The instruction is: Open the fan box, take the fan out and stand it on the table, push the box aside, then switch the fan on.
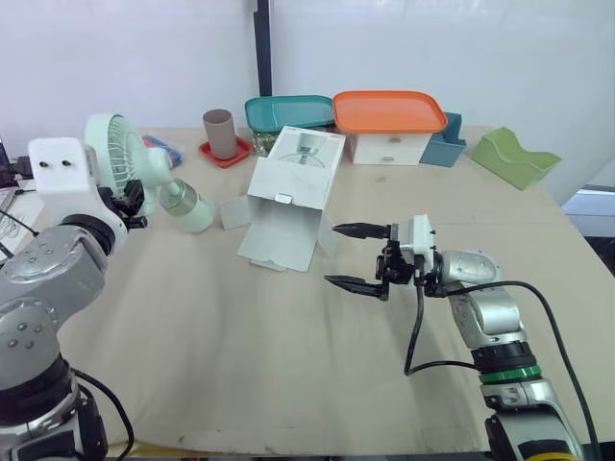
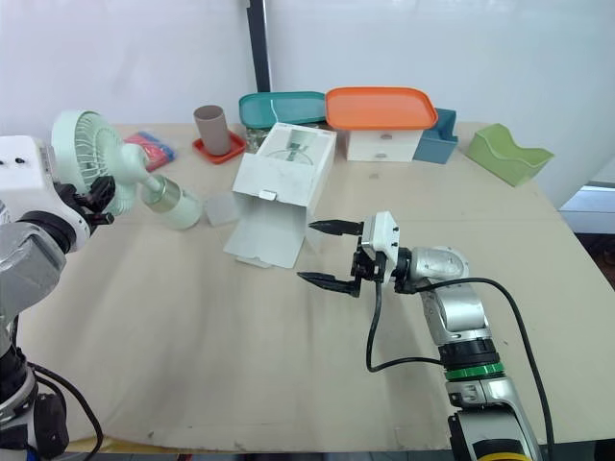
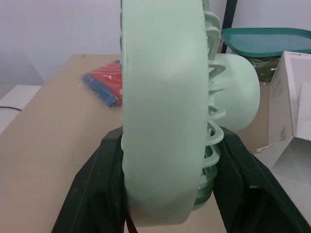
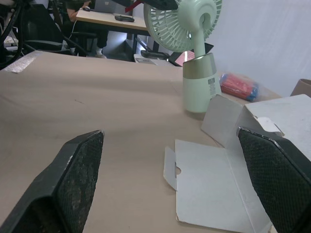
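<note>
Nearest, at 4 o'clock on the table (image 1: 240, 375): right gripper (image 1: 331, 254), fingers spread wide, empty. Close at its 11 o'clock: opened fan box (image 1: 293, 182), flap down. At the box's 9 o'clock: fan (image 1: 154, 176), head clamped in the left gripper (image 3: 171, 145), long axis leaning 10-to-4, base lowest. Cannot tell whether base sits flat; switch not made out.

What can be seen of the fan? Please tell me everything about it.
The fan looks like pale green plastic: a round caged head, a short neck, a cylindrical base with a duller band on top. It is outside the box, on its left, leaning with the head away from it. The left gripper is shut on the head, one finger on each side. Whether the base rests on the table, I cannot tell.
</note>
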Motion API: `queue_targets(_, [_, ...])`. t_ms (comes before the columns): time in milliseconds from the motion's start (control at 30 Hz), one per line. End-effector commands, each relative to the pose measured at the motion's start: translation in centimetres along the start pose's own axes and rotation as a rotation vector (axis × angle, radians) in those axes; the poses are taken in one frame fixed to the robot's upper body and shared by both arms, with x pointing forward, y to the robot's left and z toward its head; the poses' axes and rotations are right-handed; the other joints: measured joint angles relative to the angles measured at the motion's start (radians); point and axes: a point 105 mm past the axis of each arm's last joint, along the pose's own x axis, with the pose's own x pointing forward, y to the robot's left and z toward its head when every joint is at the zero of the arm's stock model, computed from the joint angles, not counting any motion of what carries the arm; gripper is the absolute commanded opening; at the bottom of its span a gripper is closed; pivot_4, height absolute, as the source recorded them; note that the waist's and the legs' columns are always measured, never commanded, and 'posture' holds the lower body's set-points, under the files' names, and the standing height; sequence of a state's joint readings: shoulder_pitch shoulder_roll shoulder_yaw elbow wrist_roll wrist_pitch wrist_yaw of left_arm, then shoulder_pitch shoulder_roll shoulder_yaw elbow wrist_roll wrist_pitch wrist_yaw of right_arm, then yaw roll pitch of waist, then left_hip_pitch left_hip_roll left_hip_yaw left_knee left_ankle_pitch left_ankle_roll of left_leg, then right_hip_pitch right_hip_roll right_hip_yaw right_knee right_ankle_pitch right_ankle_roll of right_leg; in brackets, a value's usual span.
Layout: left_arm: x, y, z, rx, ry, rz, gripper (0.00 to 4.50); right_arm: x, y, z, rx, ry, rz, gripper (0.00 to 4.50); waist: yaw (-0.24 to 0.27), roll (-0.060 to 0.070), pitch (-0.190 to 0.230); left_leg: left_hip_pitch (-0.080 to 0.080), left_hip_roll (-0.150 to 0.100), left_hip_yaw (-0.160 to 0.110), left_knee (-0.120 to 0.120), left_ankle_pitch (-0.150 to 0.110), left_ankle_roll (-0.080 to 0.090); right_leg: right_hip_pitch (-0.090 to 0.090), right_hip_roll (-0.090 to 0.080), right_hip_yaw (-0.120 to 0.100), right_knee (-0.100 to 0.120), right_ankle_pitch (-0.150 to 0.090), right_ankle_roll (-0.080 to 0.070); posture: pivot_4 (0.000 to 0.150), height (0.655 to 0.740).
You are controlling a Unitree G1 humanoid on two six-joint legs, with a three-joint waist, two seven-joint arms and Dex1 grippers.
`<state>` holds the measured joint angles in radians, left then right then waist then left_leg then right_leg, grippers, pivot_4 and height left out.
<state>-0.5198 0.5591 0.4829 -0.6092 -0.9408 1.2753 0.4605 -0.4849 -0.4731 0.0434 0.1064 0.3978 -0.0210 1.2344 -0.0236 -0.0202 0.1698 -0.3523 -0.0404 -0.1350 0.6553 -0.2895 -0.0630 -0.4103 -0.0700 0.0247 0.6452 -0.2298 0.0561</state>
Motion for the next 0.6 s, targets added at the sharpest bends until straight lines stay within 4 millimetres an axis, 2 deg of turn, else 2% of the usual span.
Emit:
queue_targets(33, [-0.1, 0.9, 2.9, -0.065, -0.068, 0.032, 1.82, 0.1, -0.1, 0.6, -0.035, -0.011, 0.004, 4.5, 0.0, 0.0, 0.0, 0.0, 0.0, 0.0, 0.0, 0.0, 0.0, 0.0, 0.0, 0.0, 0.0, 0.0, 0.0, 0.15, 0.74])
queue_targets(300, [0.5, 0.8, 2.4, -0.028, 0.032, 0.015, 1.82, 0.0, 0.0, 0.6, -0.03, -0.007, 0.002, 4.5, -0.001, -0.001, 0.001, 0.0, 0.0, 0.0, 0.0, 0.0, -0.002, -0.001, 0.0, 0.0, 0.0, 0.0, 0.0, 0.15, 0.74])
queue_targets(500, [0.9, 0.6, 0.2, -0.02, 0.11, 0.002, 1.82, 0.0, 0.2, 0.5, -0.028, -0.007, -0.001, 4.5, -0.001, -0.001, 0.0, 0.0, 0.0, 0.0, 0.0, 0.001, -0.003, -0.001, 0.0, 0.0, 0.001, 0.0, 0.0, 0.15, 0.74])
queue_targets(600, [1.0, 0.4, 0.0, -0.016, 0.118, -0.014, 1.82, -0.1, 0.2, 0.4, -0.027, -0.004, -0.004, 4.5, -0.001, -0.001, 0.0, 0.0, 0.0, 0.0, 0.0, 0.001, -0.004, -0.001, 0.0, 0.0, 0.001, 0.0, 0.0, 0.15, 0.74])
